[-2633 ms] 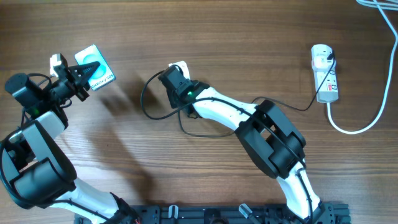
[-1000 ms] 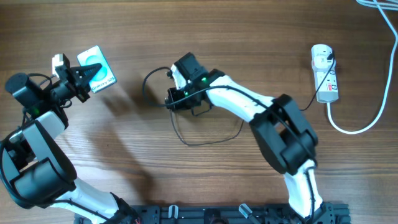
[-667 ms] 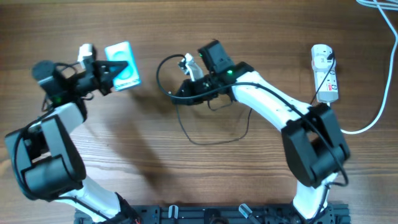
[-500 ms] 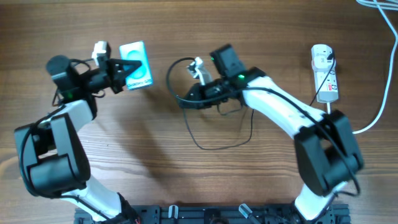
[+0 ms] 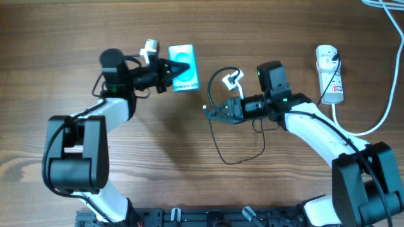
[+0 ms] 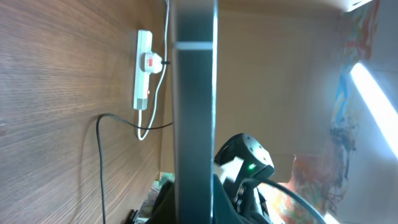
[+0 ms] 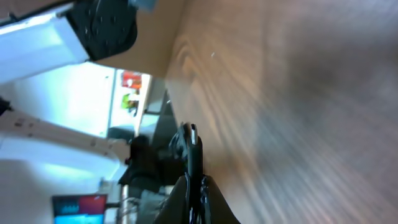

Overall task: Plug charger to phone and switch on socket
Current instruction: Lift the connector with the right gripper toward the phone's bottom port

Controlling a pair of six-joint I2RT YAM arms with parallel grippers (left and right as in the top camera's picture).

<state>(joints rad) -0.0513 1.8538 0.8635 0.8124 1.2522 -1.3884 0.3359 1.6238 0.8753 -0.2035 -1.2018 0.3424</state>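
Note:
My left gripper [image 5: 165,67] is shut on the phone [image 5: 184,67], teal screen up, held above the table left of centre. In the left wrist view the phone [image 6: 194,106] shows edge-on as a dark bar between the jaws. My right gripper [image 5: 218,113] is shut on the charger's connector end [image 5: 208,111], which points left toward the phone with a gap between them. In the right wrist view the connector [image 7: 192,149] sticks out from the closed jaws. The black cable [image 5: 237,157] loops down and runs right to the plug in the socket [image 5: 330,73].
The socket's white lead [image 5: 372,123] curves along the right edge of the table. A thick white cable [image 5: 385,12] lies at the top right corner. The socket also shows in the left wrist view [image 6: 143,68].
Both arms moved right. The left gripper carried the phone from the far left toward the centre. The right gripper lifted the connector end and turned it to face the phone.

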